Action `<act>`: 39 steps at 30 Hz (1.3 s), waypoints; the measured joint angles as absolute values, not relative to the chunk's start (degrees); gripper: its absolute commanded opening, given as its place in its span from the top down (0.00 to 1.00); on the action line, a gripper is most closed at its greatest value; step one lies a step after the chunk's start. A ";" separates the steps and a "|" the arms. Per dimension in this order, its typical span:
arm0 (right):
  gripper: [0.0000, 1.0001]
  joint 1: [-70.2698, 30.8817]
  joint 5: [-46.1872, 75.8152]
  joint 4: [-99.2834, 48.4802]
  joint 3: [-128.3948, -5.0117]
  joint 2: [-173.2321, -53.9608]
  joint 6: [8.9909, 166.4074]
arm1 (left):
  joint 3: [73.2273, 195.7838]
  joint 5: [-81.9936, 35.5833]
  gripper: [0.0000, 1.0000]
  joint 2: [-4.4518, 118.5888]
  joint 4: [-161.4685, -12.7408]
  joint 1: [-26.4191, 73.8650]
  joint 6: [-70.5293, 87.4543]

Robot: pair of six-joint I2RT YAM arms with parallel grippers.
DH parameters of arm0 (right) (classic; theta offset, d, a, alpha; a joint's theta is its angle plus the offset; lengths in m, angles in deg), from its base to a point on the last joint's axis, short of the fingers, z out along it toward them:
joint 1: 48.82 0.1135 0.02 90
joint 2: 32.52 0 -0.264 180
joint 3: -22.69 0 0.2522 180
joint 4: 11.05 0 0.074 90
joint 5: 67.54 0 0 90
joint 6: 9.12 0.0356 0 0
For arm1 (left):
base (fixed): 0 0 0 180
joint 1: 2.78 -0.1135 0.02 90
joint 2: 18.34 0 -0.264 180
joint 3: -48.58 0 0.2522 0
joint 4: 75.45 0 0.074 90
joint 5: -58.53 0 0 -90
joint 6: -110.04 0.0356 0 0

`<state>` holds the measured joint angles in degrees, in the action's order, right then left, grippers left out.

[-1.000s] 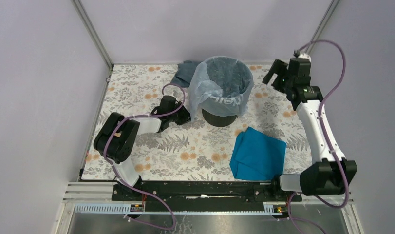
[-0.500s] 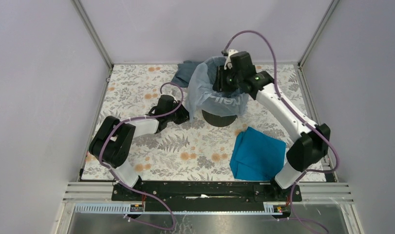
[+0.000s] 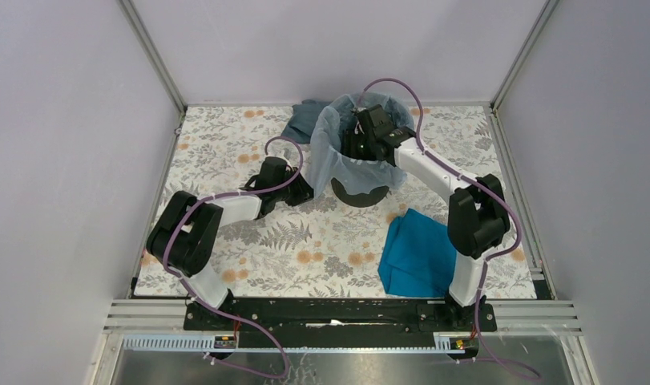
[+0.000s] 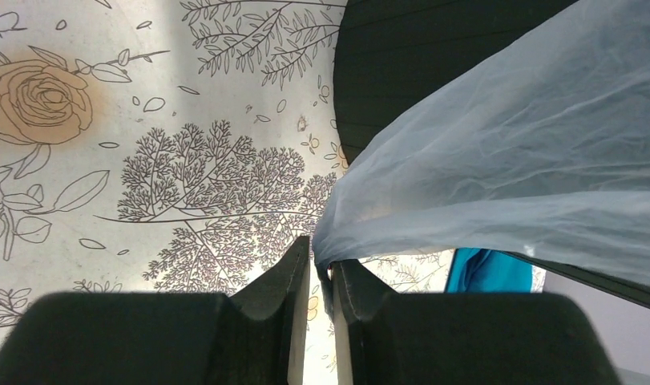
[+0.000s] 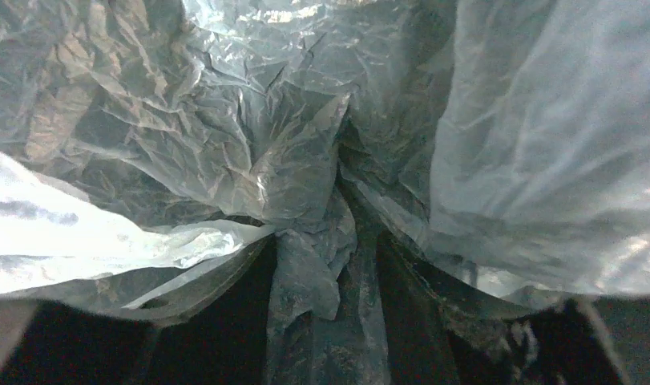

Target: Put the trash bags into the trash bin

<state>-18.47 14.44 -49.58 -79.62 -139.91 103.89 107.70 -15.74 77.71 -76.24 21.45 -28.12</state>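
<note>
Left wrist view gives the clearest hold: the left tool (image 4: pixel 321 277) has its fingers pressed nearly together on a hanging corner of the trash bag (image 4: pixel 506 176). It sits just beside the black wall of the trash bin (image 4: pixel 409 64) and low over the counter (image 4: pixel 145 120). The film looks thin, light and limp, glossy enough to slip, and likely to stretch or tear if tugged hard. I judge the hem or a gathered fold the best place to take it, not a single flat sheet. Most of the bag lies inside the bin as a lining, with its edge spilling over the rim on the left side.

Right wrist view shows what neither other camera does: the crumpled film down in the bin. It also shows the right tool (image 5: pixel 317 273) with fingers spread, a bunched fold between them that they do not seem to squeeze. Top external view alone shows the layout: the right arm reaching into the bin's mouth, a teal cloth (image 3: pixel 421 253) near the front, and a grey-blue cloth (image 3: pixel 305 119) behind the bin.
</note>
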 measured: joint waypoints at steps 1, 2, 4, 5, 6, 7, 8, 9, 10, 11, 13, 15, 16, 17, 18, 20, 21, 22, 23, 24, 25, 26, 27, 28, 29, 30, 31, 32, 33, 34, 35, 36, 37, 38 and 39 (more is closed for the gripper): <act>0.34 -18.47 15.27 -49.97 -80.47 -140.33 103.41 | 107.70 -15.87 0.81 77.71 -76.35 21.45 -27.88; 0.29 -18.43 15.95 -50.26 -80.80 -140.37 103.12 | 107.70 -16.00 0.81 77.71 -76.52 21.45 -27.64; 0.21 -18.43 17.64 -51.26 -80.91 -140.02 101.97 | 107.70 -16.44 0.81 77.71 -76.76 21.45 -27.22; 0.18 -18.43 18.77 -52.12 -80.91 -139.65 101.40 | 107.70 -16.61 0.82 77.71 -76.76 21.45 -26.96; 0.15 -18.43 20.02 -52.95 -80.91 -139.12 100.65 | 107.70 -16.79 0.83 77.71 -76.76 21.45 -26.74; 0.13 -18.43 21.20 -53.84 -80.91 -138.51 100.17 | 107.70 -16.99 0.86 77.71 -76.76 21.45 -26.57; 0.12 -18.43 22.62 -54.98 -81.04 -137.70 99.50 | 107.70 -17.12 0.88 77.71 -76.87 21.45 -26.39; 0.12 -18.43 24.06 -56.31 -81.48 -136.87 98.77 | 107.70 -17.23 0.90 77.71 -77.00 21.45 -26.22; 0.11 -18.43 25.81 -57.69 -82.29 -135.89 98.08 | 107.70 -17.36 0.91 77.71 -77.11 21.45 -26.11; 0.10 -18.45 27.06 -58.54 -83.14 -135.08 97.46 | 107.70 -17.45 0.91 77.71 -77.18 21.45 -25.96; 0.09 -18.45 29.39 -59.85 -85.35 -133.37 96.20 | 107.70 -17.58 0.91 77.71 -77.18 21.45 -25.85; 0.09 -18.45 30.86 -60.14 -87.56 -132.33 95.17 | 107.70 -17.66 0.91 77.71 -77.18 21.45 -25.82; 0.09 -18.45 31.56 -60.20 -89.13 -132.02 94.49 | 107.70 -17.71 0.91 77.71 -77.18 21.45 -25.82; 0.09 -18.45 32.04 -60.25 -90.68 -132.00 93.94 | 107.70 -17.71 0.91 77.71 -77.18 21.45 -25.85; 0.09 -18.45 32.19 -60.14 -91.71 -132.04 93.59 | 107.70 -17.71 0.91 77.71 -77.18 21.45 -25.85; 0.11 -18.45 32.54 -60.09 -93.83 -132.50 92.98 | 107.70 -17.71 0.91 77.71 -77.15 21.45 -25.85; 0.14 -18.45 32.85 -59.88 -94.94 -133.00 92.63 | 107.70 -17.71 0.91 77.71 -77.15 21.45 -25.85; 0.19 -18.45 33.15 -59.26 -95.64 -133.68 92.35 | 107.70 -17.69 0.91 77.71 -77.15 21.45 -25.85; 0.24 -18.45 33.74 -58.32 -96.15 -134.58 92.06 | 107.70 -17.71 0.91 77.71 -77.15 21.45 -25.85; 0.30 -18.45 34.27 -57.38 -96.32 -135.52 91.78 | 107.70 -17.69 0.90 77.71 -77.15 21.45 -25.87; 0.36 -18.45 35.21 -56.25 -96.32 -136.65 91.71 | 107.70 -17.69 0.90 77.71 -77.15 21.45 -25.87; 0.41 -18.45 35.65 -55.20 -96.19 -137.77 91.52 | 107.70 -17.69 0.91 77.71 -77.15 21.45 -25.89; 0.43 -18.45 36.50 -53.56 -95.71 -139.10 91.56 | 107.68 -17.69 0.91 77.71 -77.15 21.45 -25.89; 0.44 -18.45 36.89 -51.88 -94.81 -140.26 91.71 | 107.68 -17.69 0.91 77.69 -77.15 21.45 -25.91; 0.45 -18.45 37.24 -50.19 -93.65 -141.29 92.09 | 107.66 -17.69 0.91 77.65 -77.18 21.50 -25.93; 0.45 -18.45 37.59 -48.95 -92.63 -142.20 92.28 | 107.66 -17.69 0.91 77.56 -77.18 21.52 -25.93; 0.44 -18.45 37.94 -47.72 -91.71 -143.12 92.63 | 107.66 -17.69 0.91 77.45 -77.18 21.56 -25.96; 0.42 -18.45 38.14 -46.26 -90.92 -144.15 93.00 | 107.66 -17.69 0.91 77.23 -77.18 21.67 -26.00; 0.41 -18.45 38.29 -45.01 -90.35 -145.09 93.27 | 107.63 -17.71 0.92 77.06 -77.18 21.76 -26.04; 0.40 -18.45 38.40 -43.77 -89.94 -146.05 93.44 | 107.55 -17.71 0.92 76.75 -77.18 21.82 -26.07; 0.36 -18.45 38.44 -42.96 -89.79 -146.93 93.66 | 107.42 -17.73 0.92 76.42 -77.18 21.93 -26.07; 0.33 -18.45 38.47 -42.37 -89.79 -147.69 93.73 | 107.26 -17.75 0.92 76.12 -77.15 22.04 -26.07; 0.29 -18.45 38.49 -41.84 -89.81 -148.28 93.79 | 107.04 -17.77 0.92 75.77 -77.20 22.17 -26.09; 0.25 -18.45 38.44 -41.82 -89.83 -148.65 93.88 | 106.85 -17.79 0.92 75.44 -77.20 22.24 -26.09; 0.20 -18.45 38.42 -42.02 -89.83 -148.74 93.88 | 106.74 -17.79 0.92 75.20 -77.29 22.30 -26.07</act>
<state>-18.45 38.42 -42.02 -89.83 -148.74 93.88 106.74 -17.79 75.20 -77.29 22.30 -26.07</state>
